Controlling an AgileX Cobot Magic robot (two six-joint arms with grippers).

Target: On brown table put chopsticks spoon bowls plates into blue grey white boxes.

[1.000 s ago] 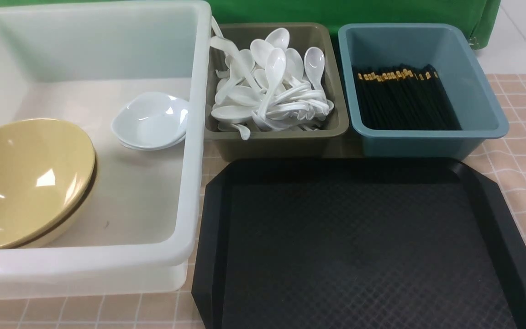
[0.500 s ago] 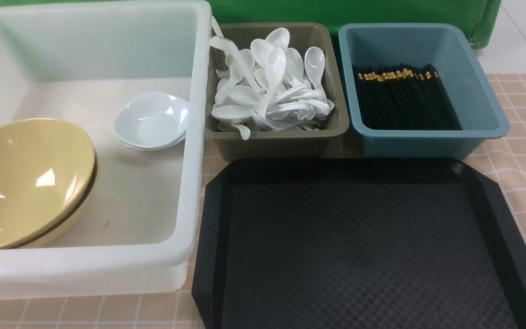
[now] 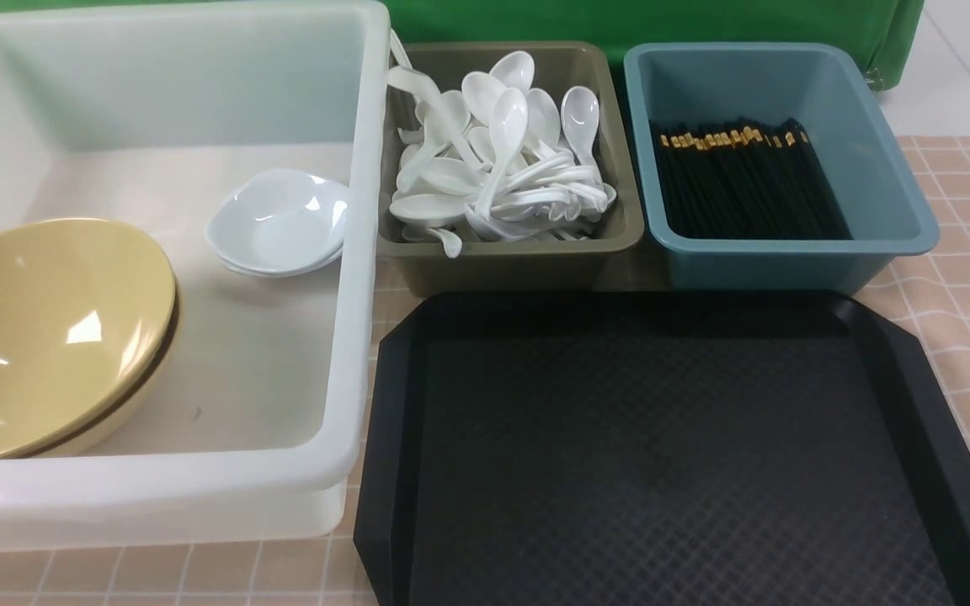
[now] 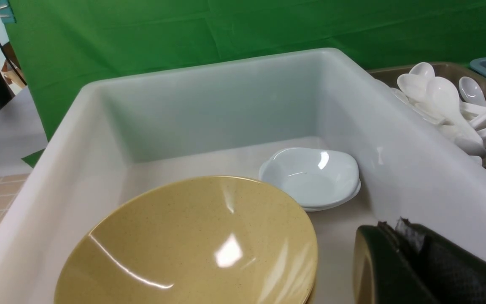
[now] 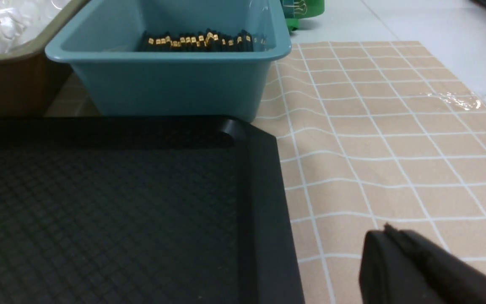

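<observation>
While both tools were closed on nothing, the left gripper (image 4: 399, 253) hung over the near edge of the white tub (image 3: 350, 353), and the right gripper (image 5: 399, 261) sat above the brown table (image 5: 386, 139) beside the black tray (image 3: 662, 454). Inside the tub lay stacked yellow bowls (image 3: 47, 337) and, apart from them, white plates (image 3: 279, 223). Spoons (image 3: 493, 168) filled the olive-grey bin (image 3: 502, 261); chopsticks (image 3: 742, 181) lay in the blue bin (image 3: 771, 261).

Checked brown table (image 3: 969, 252) — white tub (image 3: 350, 337), olive-grey bin (image 3: 502, 261), teal-blue bin (image 3: 788, 265), black tray (image 3: 670, 454).
</observation>
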